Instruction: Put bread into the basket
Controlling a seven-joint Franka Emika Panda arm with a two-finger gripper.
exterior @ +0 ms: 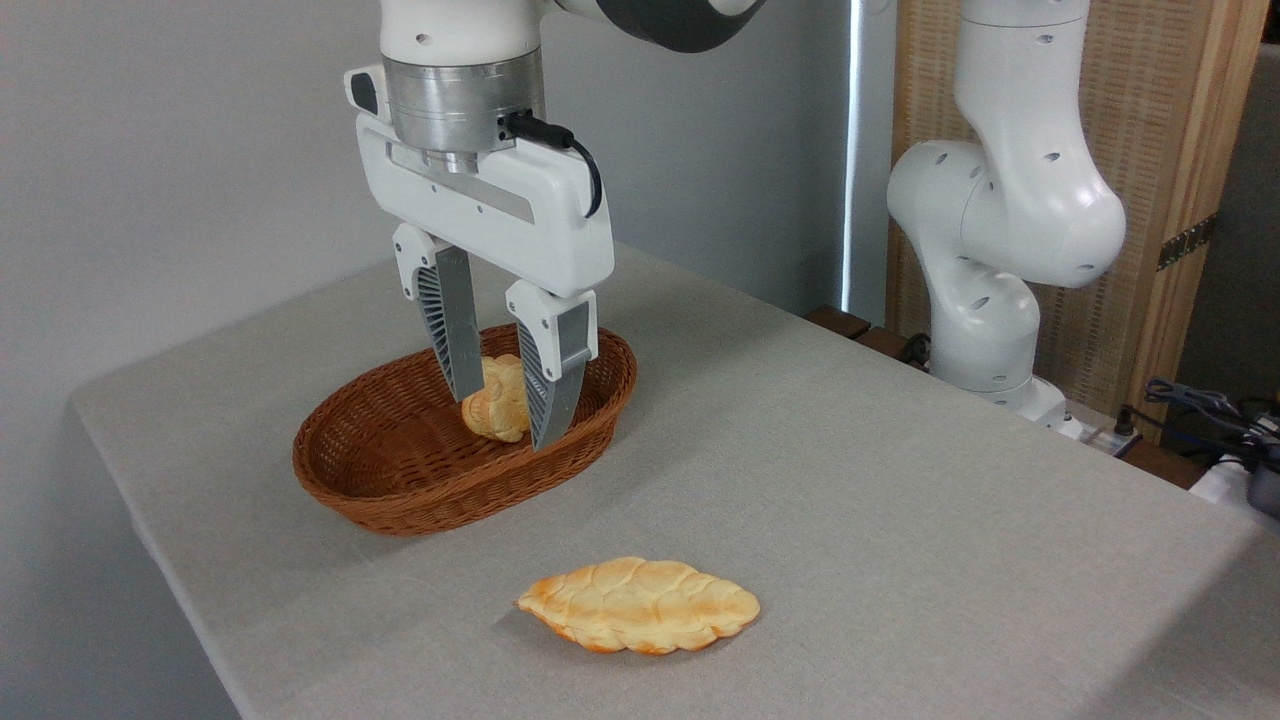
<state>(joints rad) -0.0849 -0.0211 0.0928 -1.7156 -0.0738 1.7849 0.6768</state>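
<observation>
We see the gripper hanging over the basket with its two fingers pointing down and spread apart. A small round bun lies in the basket. The finger pads do not press on the bun, but we cannot tell whether they flank it.

The basket, of reddish-brown wicker, stands on the grey table, and the bun lies toward its 2 o'clock end.

From the gripper, at about 5 o'clock and well clear of the basket, we find the bread: a long, flat, braided loaf, golden with browned edges. It lies flat on the table near the front edge, its pointed ends aimed roughly at 9 and 3 o'clock, untouched by anything.

Out at 3 o'clock, beyond the table's far edge, the arm's white base column rises in front of a wooden screen.
</observation>
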